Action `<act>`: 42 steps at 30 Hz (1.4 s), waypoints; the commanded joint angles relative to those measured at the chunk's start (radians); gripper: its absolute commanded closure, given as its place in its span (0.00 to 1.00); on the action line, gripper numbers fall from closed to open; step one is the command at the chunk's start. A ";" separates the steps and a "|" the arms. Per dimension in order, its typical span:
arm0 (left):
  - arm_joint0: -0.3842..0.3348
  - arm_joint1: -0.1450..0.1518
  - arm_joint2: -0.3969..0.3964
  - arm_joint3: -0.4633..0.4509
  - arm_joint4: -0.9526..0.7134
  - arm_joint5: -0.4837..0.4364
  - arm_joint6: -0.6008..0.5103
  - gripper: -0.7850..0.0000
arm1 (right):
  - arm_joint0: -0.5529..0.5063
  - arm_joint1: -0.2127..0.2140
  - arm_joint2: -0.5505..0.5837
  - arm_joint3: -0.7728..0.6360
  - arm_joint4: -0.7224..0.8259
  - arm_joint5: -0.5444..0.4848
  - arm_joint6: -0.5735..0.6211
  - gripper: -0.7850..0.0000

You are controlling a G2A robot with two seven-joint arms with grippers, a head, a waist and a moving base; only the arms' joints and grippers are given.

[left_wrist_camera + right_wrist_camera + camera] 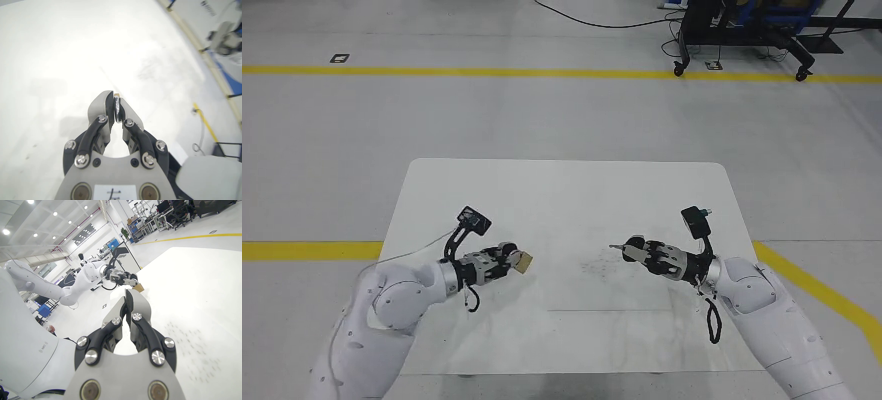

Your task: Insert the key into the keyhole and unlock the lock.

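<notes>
A small brass padlock [526,263] hangs above the white table [572,190], left of the middle. My left gripper [513,261] is shut on its silver shackle [117,109], and a brass corner of the lock [116,93] peeks past the fingertips. My right gripper [634,250] sits right of the middle, shut on a thin silver key [617,247] whose tip points toward the lock. A clear gap separates key and lock. In the right wrist view my right gripper [127,293] is shut, the key is hidden between the pads, and the padlock [138,287] shows just beyond.
The table top [189,279] carries only faint scuff marks [597,268] near its middle. Yellow floor lines [542,72] run behind and beside the table, and a black wheeled cart [742,35] stands far behind.
</notes>
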 commanded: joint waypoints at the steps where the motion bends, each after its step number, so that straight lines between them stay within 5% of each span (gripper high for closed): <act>1: -0.023 0.003 -0.006 0.032 -0.115 -0.105 -0.027 1.00 | 0.000 0.000 0.000 0.000 0.000 0.000 0.000 1.00; 3: -0.041 0.008 -0.025 0.051 -0.108 -0.194 -0.020 1.00 | 0.000 0.000 0.000 0.000 0.000 0.000 0.000 1.00; 12: -0.044 0.010 -0.029 0.065 -0.096 -0.162 -0.009 1.00 | 0.000 0.000 0.000 0.000 0.000 0.000 0.000 1.00; 16: -0.102 0.001 0.011 0.162 -0.436 -0.158 -0.041 1.00 | 0.022 -0.013 -0.039 -0.009 0.059 0.024 -0.073 1.00; 21: -0.250 -0.016 0.114 0.338 -0.975 -0.094 -0.313 1.00 | 0.115 -0.043 -0.148 0.039 0.133 0.044 -0.118 1.00; 24: -0.310 -0.021 0.144 0.408 -0.964 -0.067 -0.371 1.00 | 0.160 -0.061 -0.213 0.054 0.160 0.055 -0.122 1.00; 29: -0.310 -0.021 0.144 0.408 -0.964 -0.067 -0.371 1.00 | 0.163 -0.062 -0.217 0.055 0.163 0.056 -0.121 1.00; 35: -0.287 -0.037 0.203 0.448 -1.038 0.058 -0.297 1.00 | 0.169 -0.071 -0.241 0.019 0.171 0.079 -0.143 1.00; 42: -0.376 -0.077 0.304 0.592 -1.239 0.195 -0.406 1.00 | 0.236 -0.118 -0.352 0.039 0.164 0.041 -0.227 1.00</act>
